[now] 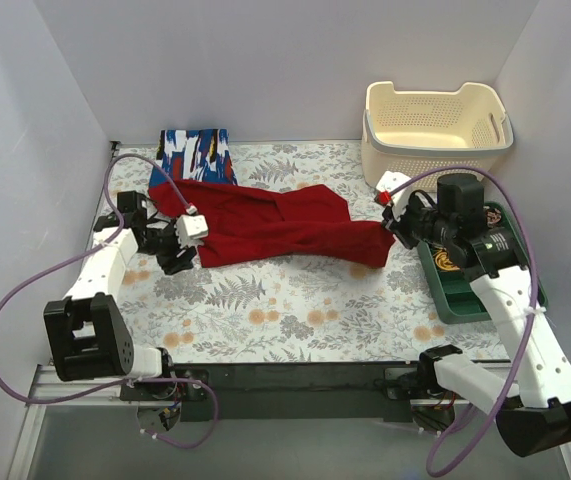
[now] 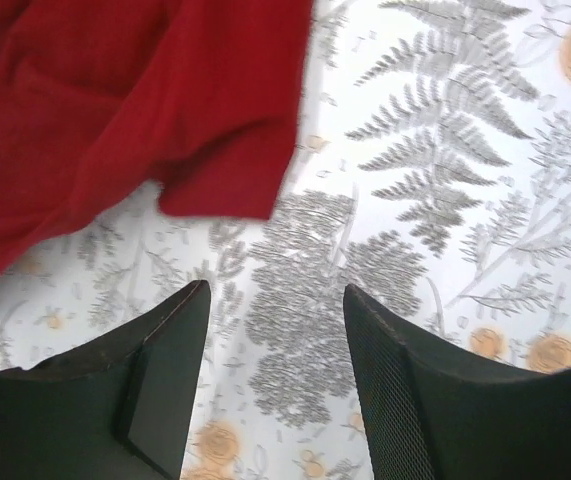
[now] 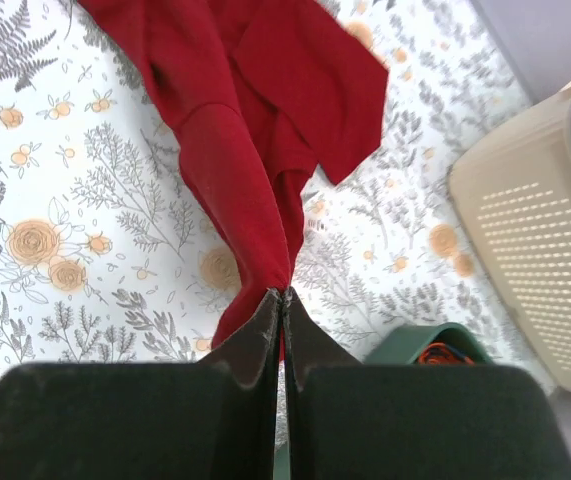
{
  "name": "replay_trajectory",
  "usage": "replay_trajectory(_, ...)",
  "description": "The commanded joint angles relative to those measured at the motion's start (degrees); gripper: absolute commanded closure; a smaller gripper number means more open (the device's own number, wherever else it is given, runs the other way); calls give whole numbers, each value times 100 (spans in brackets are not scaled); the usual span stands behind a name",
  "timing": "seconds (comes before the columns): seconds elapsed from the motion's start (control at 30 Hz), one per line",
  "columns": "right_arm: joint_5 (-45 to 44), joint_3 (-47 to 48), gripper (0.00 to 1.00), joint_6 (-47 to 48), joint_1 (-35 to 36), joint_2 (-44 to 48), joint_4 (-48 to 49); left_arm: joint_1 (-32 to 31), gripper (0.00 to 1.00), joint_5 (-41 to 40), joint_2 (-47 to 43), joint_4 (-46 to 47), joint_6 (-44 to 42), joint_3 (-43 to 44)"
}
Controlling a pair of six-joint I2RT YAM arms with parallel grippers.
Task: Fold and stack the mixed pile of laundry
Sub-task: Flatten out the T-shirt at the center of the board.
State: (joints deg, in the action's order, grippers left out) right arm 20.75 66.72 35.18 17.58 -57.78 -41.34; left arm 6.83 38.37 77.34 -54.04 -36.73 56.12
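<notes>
The deep red garment (image 1: 265, 225) lies stretched across the middle of the floral table. It also shows in the left wrist view (image 2: 115, 110) and the right wrist view (image 3: 255, 120). The blue printed garment (image 1: 195, 157) lies folded at the back left. My right gripper (image 1: 390, 232) is shut on the red garment's right end, pinching the cloth between its fingertips (image 3: 283, 297). My left gripper (image 1: 187, 250) is open and empty, just in front of the garment's left edge, its fingers (image 2: 170, 350) over bare table.
A cream perforated basket (image 1: 435, 125) stands at the back right. A green tray (image 1: 455, 290) with coiled items sits at the right under my right arm. Grey walls close in the table on three sides.
</notes>
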Motion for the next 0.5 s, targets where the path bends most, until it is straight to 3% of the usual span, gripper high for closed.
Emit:
replay_trajectory(0.0,-71,228,99,6,-18,214,-278,-59,45,22,516,1007,542,592)
replay_trajectory(0.03,-115,210,99,94,-36,232,-260,-59,46,-39,667,1166,988,872)
replay_trajectory(0.13,-72,184,99,-2,-45,285,-322,-59,47,-216,1168,1598,1230,1138)
replay_trajectory(0.33,-203,262,99,-125,-44,223,-339,-59,48,-436,1906,2046,659,1200)
replay_trajectory(0.47,-212,473,99,-239,-45,162,-366,-129,48,-409,2127,2221,-210,1060)
